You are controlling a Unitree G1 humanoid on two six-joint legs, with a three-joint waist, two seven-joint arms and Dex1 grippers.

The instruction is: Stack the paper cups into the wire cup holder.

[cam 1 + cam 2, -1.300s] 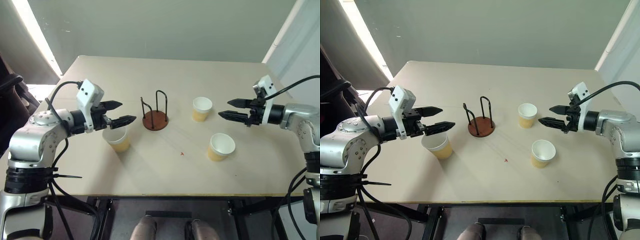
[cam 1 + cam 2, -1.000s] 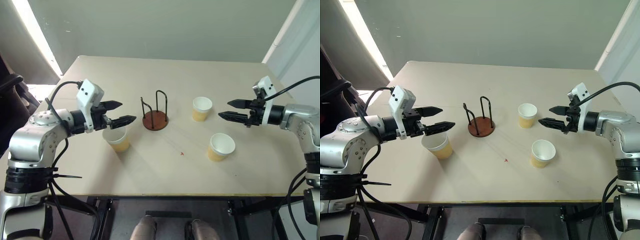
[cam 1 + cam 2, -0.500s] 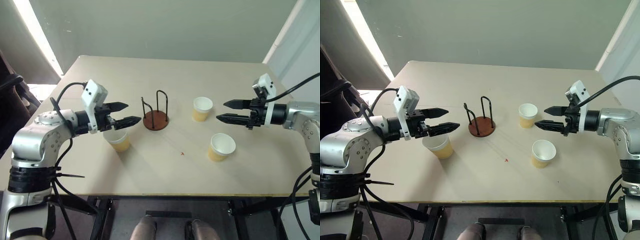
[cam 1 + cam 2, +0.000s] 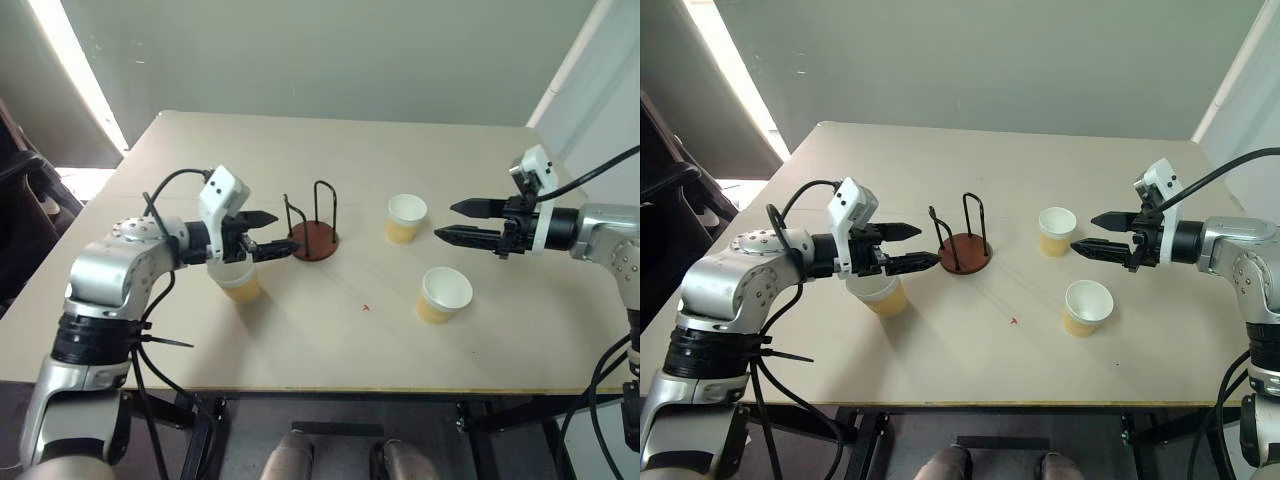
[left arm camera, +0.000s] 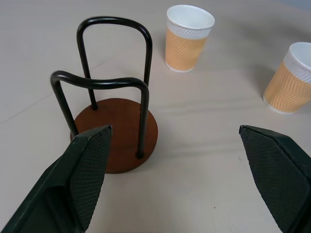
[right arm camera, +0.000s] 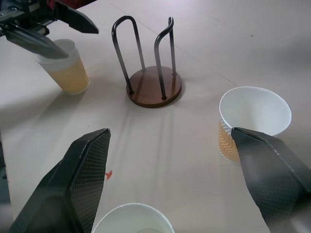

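Left end effector [image 4: 270,233] hangs over the tabletop [image 4: 330,340] with its two black fingers spread apart and nothing between them. Its fingertips reach almost to the wire cup holder [image 4: 312,226], which stands just ahead of them: a reddish-brown disc base with two black wire loops rising upright. The holder has no cup in it. Directly beneath this end effector, partly covered by it, stands one paper cup [image 4: 238,282], upright with its open mouth up.

Facing it across the tabletop, the right end effector [image 4: 458,221] points toward the left one, its fingers likewise held apart and gripping nothing. A second paper cup [image 4: 404,218] stands upright just ahead of its fingertips, between them and the holder, apart from both. The third paper cup [image 4: 443,294] stands upright below and slightly behind those fingertips, nearer the robot's edge of the tabletop. In the right wrist view, the holder [image 6: 153,73] sits between the two fingers, well ahead, with the left end effector [image 6: 48,26] above its cup beyond. A small red mark [image 4: 366,307] lies on the tabletop between the cups.
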